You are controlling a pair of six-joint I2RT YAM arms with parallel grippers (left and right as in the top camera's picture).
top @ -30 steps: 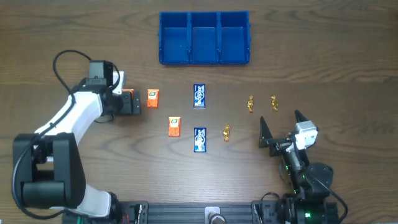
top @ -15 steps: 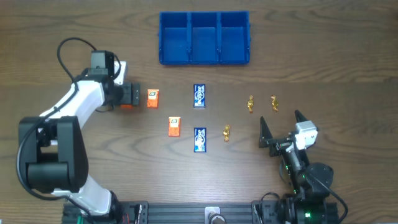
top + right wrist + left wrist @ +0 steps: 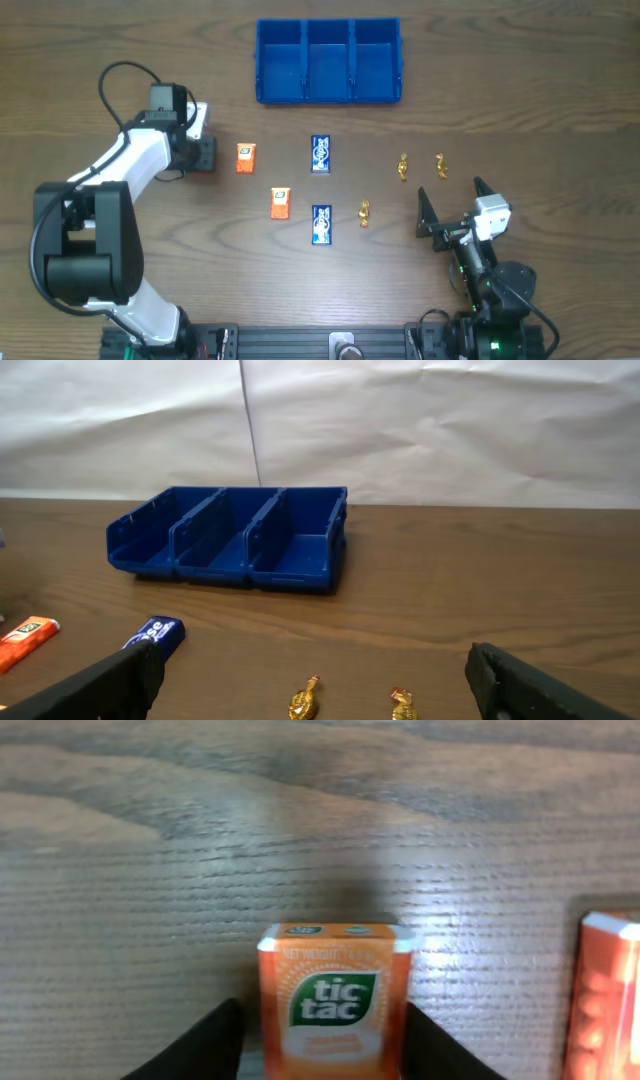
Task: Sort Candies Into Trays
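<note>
The left gripper has its jaws closing around an orange plastic mint box, whose label faces the wrist camera, over the left part of the brown wooden table. A second orange mint box lies just beside it. The right gripper hangs with jaws wide apart near three gold-wrapped candies. The blue three-compartment plastic tray stands well apart from both.

It looks like a robotics lab bench, not a home. A wrinkled white sheet hangs as a backdrop behind the wood-grain table. A cabled left arm and right arm stand by a black rail.
</note>
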